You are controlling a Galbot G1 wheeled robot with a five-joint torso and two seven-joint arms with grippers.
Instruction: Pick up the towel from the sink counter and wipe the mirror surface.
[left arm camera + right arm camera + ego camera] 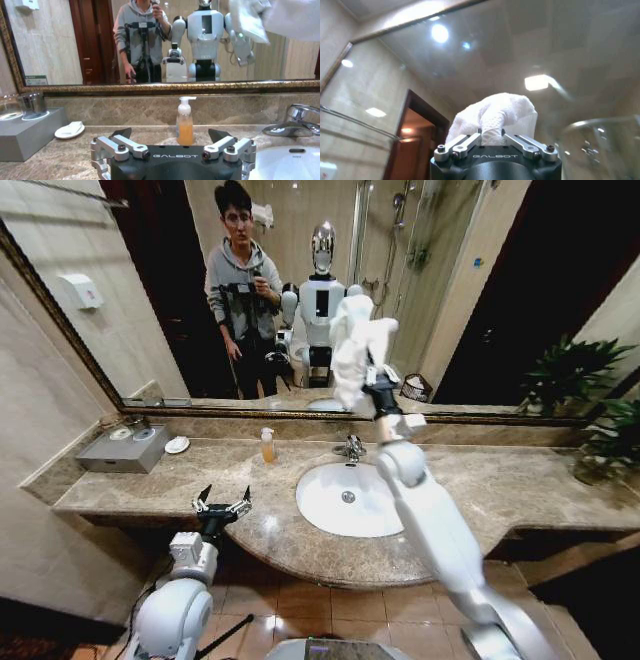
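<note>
Head view gives you 2 arms to log. Your right gripper [372,372] is raised above the tap [350,448], jaws clenched on the towel [357,345], which it presses against the mirror [150,300] over the oval basin [349,498]; the cloth bunches upward from the fingers. Right wrist view confirms it: your right gripper [492,139] pinches the white towel [496,113] between both fingers, the glass right behind. Your left gripper [222,505] hovers low at the front edge of the sink counter [500,480], jaws released and spread, holding nothing. Left wrist view lists, beyond your left gripper [171,139]: 1 soap bottle [184,122] by the back wall, 1 white soap dish [69,130], 1 grey box [27,129].
</note>
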